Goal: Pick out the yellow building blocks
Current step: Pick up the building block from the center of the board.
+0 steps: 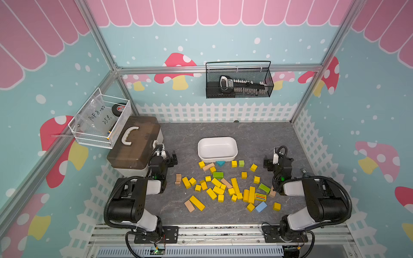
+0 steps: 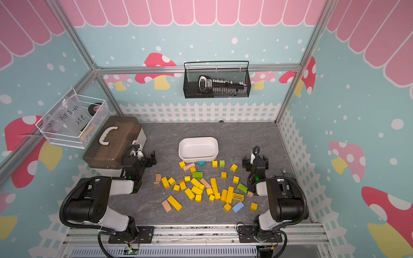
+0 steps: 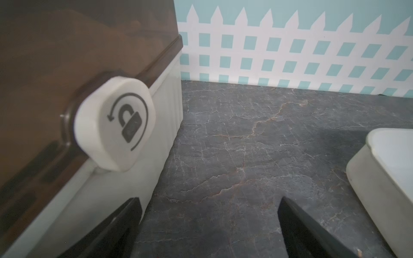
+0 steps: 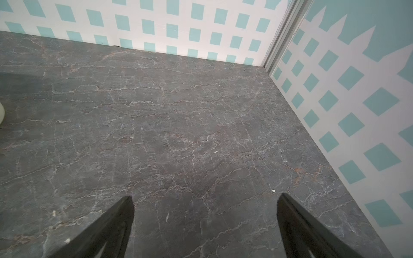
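The yellow blocks (image 1: 218, 190) lay scattered on the table (image 1: 257, 138) between the two arms. All were outside the white tub (image 1: 217, 147), on its near side, mixed with green blocks (image 1: 218, 175) and a blue block (image 1: 261, 206). The longest bar (image 1: 235, 186) ran near to far, its far end leaning slightly left. Two shorter bars (image 1: 252, 194) lay side by side just right of it, touching each other and also pointing near to far. A striped block (image 1: 260, 197) sat against them, long axis crosswise and stripes facing up. On the left a slanted bar (image 1: 197, 202) ran from far left to near right, flush beside a tan block (image 1: 189, 206). Loose cubes (image 1: 234, 163) sat nearest the tub. The left claw (image 3: 207, 201) hung released and empty over bare table beside the box (image 3: 67, 55). The right claw (image 4: 204, 198) was likewise spread wide, holding nothing, over bare table right of the spread.
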{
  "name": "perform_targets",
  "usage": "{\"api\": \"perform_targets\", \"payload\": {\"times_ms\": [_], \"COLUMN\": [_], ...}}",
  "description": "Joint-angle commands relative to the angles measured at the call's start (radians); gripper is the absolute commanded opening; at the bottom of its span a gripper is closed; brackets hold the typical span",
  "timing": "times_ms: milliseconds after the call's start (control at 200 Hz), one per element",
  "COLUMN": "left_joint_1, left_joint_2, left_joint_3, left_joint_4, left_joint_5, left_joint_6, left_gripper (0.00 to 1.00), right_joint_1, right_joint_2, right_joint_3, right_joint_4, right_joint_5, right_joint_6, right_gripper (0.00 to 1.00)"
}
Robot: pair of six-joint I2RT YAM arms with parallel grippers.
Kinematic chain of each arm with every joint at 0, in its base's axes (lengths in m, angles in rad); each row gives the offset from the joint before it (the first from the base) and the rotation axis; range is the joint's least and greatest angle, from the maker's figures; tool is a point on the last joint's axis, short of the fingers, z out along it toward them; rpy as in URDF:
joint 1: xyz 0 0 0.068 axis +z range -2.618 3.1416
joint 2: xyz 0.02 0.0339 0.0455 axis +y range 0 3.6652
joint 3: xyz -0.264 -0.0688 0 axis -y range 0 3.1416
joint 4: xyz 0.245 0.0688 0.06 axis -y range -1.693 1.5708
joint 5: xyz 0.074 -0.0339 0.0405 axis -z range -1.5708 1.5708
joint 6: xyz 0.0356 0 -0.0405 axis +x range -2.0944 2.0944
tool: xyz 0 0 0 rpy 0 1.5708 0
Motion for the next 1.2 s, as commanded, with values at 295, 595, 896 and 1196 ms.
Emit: {"api": "perform_targets", "payload": {"times_ms": [295,595,896,1196], "left_joint_1": [0.0,0.005,-0.059,-0.153], "left_joint_2": [-0.004,-0.004,-0.051,-0.265], "left_joint_3": [0.008,0.008,0.003,0.249], "left_joint_4": [0.0,-0.001,-0.016,-0.456], "left_joint_5": [0.005,0.014,-0.262,-0.356], "left_joint_6": [0.0,-0.004,-0.02,-0.059], "left_gripper": [1.0,1.0,1.0,1.0], "right_joint_1": [0.0,0.0,0.0,0.023], "right_joint_2": [-0.002,-0.003,-0.005,-0.267], "right_joint_3": [0.018,0.018,0.017,0.178], "right_joint_4": [0.002,0.002,0.002,-0.469], "right_joint_5": [-0.006,-0.006,-0.006,0.174], "right_joint_6": [-0.005,-0.005,-0.005,0.087], "right_gripper": [0.99,0.99,0.99,0.99]}}
